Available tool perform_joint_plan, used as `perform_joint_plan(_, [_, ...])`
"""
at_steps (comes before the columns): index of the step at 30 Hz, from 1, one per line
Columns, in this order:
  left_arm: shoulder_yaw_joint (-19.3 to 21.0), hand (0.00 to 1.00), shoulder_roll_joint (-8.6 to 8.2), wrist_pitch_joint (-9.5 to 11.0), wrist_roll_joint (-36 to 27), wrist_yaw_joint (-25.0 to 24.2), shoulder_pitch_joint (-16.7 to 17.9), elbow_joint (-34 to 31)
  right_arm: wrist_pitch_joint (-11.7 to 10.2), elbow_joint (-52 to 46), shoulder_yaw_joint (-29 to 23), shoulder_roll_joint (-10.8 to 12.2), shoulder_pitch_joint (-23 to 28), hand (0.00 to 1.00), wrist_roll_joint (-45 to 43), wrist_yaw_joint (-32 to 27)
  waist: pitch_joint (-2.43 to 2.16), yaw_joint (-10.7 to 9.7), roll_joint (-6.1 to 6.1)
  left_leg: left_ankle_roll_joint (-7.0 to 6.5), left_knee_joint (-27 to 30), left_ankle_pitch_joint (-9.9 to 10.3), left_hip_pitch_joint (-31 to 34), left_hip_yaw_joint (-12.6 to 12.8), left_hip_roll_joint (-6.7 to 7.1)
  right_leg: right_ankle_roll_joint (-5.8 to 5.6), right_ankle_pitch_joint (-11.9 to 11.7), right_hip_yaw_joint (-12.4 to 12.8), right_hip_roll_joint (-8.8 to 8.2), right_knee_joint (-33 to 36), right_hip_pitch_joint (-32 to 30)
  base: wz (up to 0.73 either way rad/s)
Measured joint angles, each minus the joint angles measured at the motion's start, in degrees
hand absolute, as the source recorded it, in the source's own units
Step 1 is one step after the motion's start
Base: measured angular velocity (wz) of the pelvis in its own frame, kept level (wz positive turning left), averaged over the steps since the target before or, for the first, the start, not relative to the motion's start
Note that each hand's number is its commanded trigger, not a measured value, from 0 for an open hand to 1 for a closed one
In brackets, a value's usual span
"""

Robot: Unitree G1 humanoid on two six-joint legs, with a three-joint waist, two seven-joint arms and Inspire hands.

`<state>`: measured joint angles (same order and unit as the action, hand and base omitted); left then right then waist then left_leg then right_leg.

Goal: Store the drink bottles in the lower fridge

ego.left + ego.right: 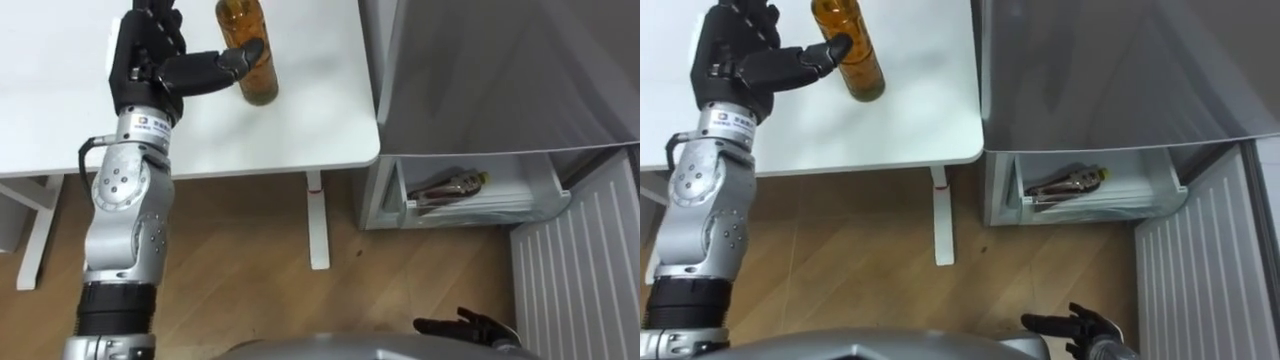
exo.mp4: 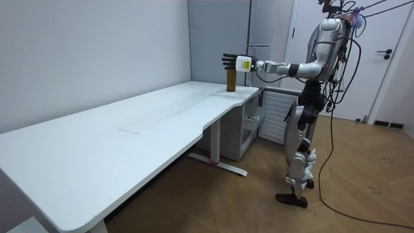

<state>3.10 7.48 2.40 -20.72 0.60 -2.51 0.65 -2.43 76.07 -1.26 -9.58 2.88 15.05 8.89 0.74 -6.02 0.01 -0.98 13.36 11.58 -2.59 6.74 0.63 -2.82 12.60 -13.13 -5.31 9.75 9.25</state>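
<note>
Left hand (image 1: 146,68) fingers released, thumb touching amber bottle (image 1: 259,86) at its 3 o'clock on tabletop (image 1: 320,100); right hand (image 1: 466,328) low, fingers relaxed.

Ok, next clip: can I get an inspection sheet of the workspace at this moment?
Surface: white table, bare apart from the bottle.
Job's things: amber bottle upright near the table edge by the fridge; lower drawer open, a dark item lying inside.
Clutter: nothing seen.
Hands: left hand open, thumb against the bottle, fingers not around it; right hand open, low, idle.
Cables: black cables hanging from the robot and trailing on the floor.
Surroundings: wood floor, door.
</note>
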Motion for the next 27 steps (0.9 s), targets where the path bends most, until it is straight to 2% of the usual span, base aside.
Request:
perform_joint_plan(6, [0.0, 0.00, 0.04, 0.0, -0.2, 0.0, -1.2, 2.8, 0.0, 0.0, 0.0, 0.0, -0.1, 0.00, 0.0, 0.1, 0.06, -0.1, -0.01, -0.01, -0.2, 0.0, -0.2, 0.6, -0.06, 0.03, 0.0, 0.9, 0.03, 0.0, -0.2, -0.06])
perform_joint_plan(11, [0.0, 0.00, 0.05, -0.1, -4.4, -0.2, -2.9, 5.2, 0.0, 0.0, -0.1, 0.0, -0.2, 0.00, 0.0, 0.0, 0.16, -0.3, 0.32, -0.01, -0.2, 0.0, -0.3, 0.7, -0.11, 0.07, -0.1, 0.6, 0.05, 0.0, -0.1, 0.00])
perform_joint_plan(18, [0.0, 0.00, 0.17, -0.3, -6.3, -0.7, -3.2, 7.0, 0.1, 0.2, -0.9, -0.2, -0.7, 0.00, -0.2, 0.0, 0.32, -1.8, 0.83, 0.00, -0.2, 0.0, -0.5, 0.8, -0.12, 0.07, -0.1, 0.6, 0.05, 0.0, 0.0, 0.00])
perform_joint_plan(20, [0.0, 0.00, 0.26, -0.5, -6.6, -1.2, -5.1, 11.5, 0.5, 0.3, -1.3, -0.2, -0.7, 0.00, -0.3, -0.1, 0.42, -1.9, 0.91, 0.00, -0.2, 0.0, -1.0, 0.9, -0.13, 0.07, -0.1, 0.7, 0.05, 0.0, 0.4, 0.00])
perform_joint_plan(23, [0.0, 0.00, 0.27, -0.9, -6.6, -1.4, -6.2, 15.2, 0.8, 0.2, -2.3, -0.1, -0.8, 0.00, -0.9, -0.1, 0.37, -2.1, 1.02, 0.00, -0.5, 0.0, -1.1, 1.0, -0.14, 0.08, -0.1, 0.7, 0.07, 0.0, 0.7, 0.00])
perform_joint_plan(27, [0.0, 0.00, 0.57, -1.5, -7.2, -1.3, -6.4, 17.0, 1.3, 0.0, -2.4, -0.2, -0.9, 0.00, -1.6, -0.6, 0.32, -2.3, 1.08, 0.00, -0.5, 0.0, -1.1, 1.0, -0.13, 0.09, -0.1, 0.7, 0.07, 0.0, 0.7, 0.00])
